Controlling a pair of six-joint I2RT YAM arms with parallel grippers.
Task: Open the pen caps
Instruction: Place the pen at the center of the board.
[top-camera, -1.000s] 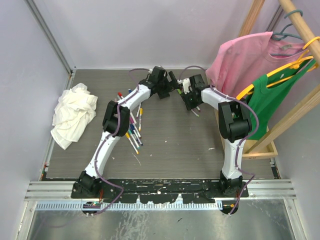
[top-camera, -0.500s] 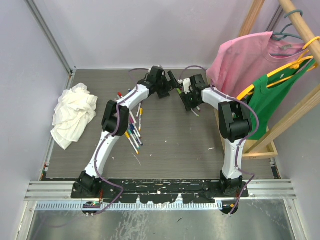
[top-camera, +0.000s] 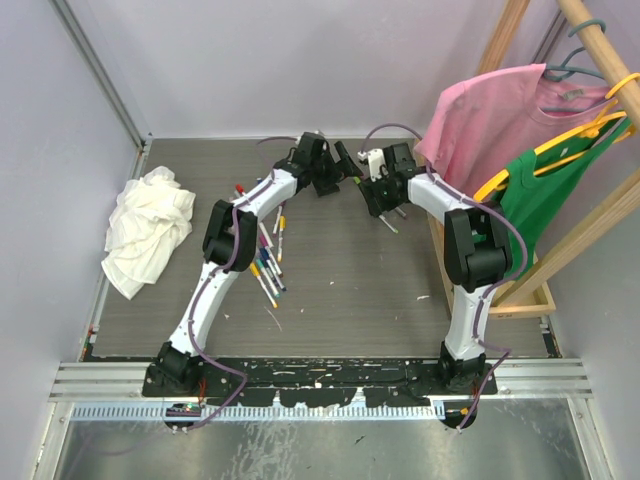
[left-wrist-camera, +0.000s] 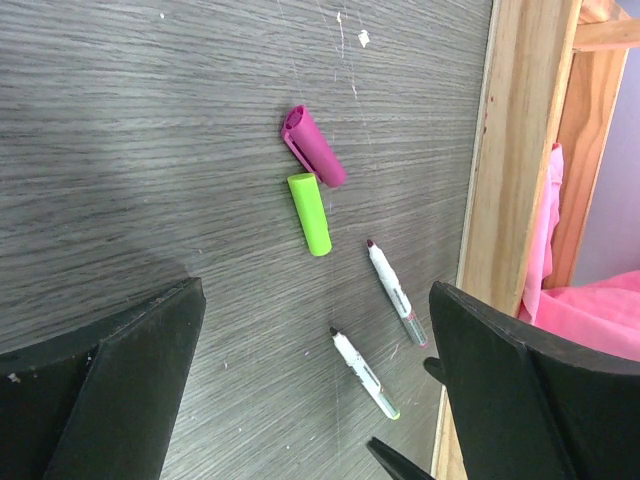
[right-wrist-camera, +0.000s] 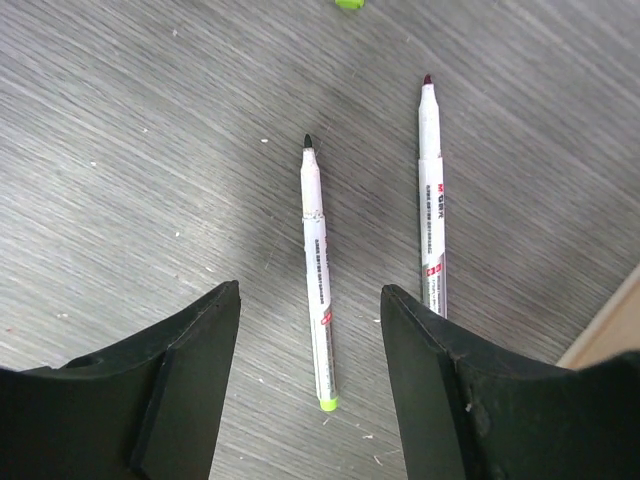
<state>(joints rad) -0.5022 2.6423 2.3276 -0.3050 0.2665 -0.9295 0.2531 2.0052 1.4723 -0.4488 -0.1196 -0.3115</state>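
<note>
- So, far out to the left gripper's (top-camera: 348, 162) left: a white rag (top-camera: 148, 228), no part of the job.
- Nearer, back along that arm and beside its elbow: a bunch of capped pens (top-camera: 268, 268), coloured caps seemingly on, too small to count.
- Left gripper itself: spread wide, gripping nothing, hanging over the table (left-wrist-camera: 150, 100).
- Just ahead of its fingertips: a magenta cap (left-wrist-camera: 314, 147) and a green cap (left-wrist-camera: 310, 213), both loose, lying nearly end to end.
- Between its fingers, toward the right one: a bare red-tipped pen (left-wrist-camera: 396, 293) and a bare green-ended pen (left-wrist-camera: 365, 374).
- Right gripper (right-wrist-camera: 310, 400): likewise parted wide, nothing held; directly beneath, the same two bare pens side by side, apart, tips pointing away from the fingers.
- Close past its right finger: a wooden rack post (left-wrist-camera: 510, 200).
- Likely trouble: closing on an already opened barrel, with both grippers parked over finished pens.
- Also a danger of scattering the bunch in reaching back for it, given the left forearm so close alongside.
- Possibly too a loose cap nudged and rolling off toward the rack.
- Against a second ago: right wrist drawn slightly up and back from the bare pens, elbow swung a little rightward; left arm almost as before; pens and caps unmoved.
</note>
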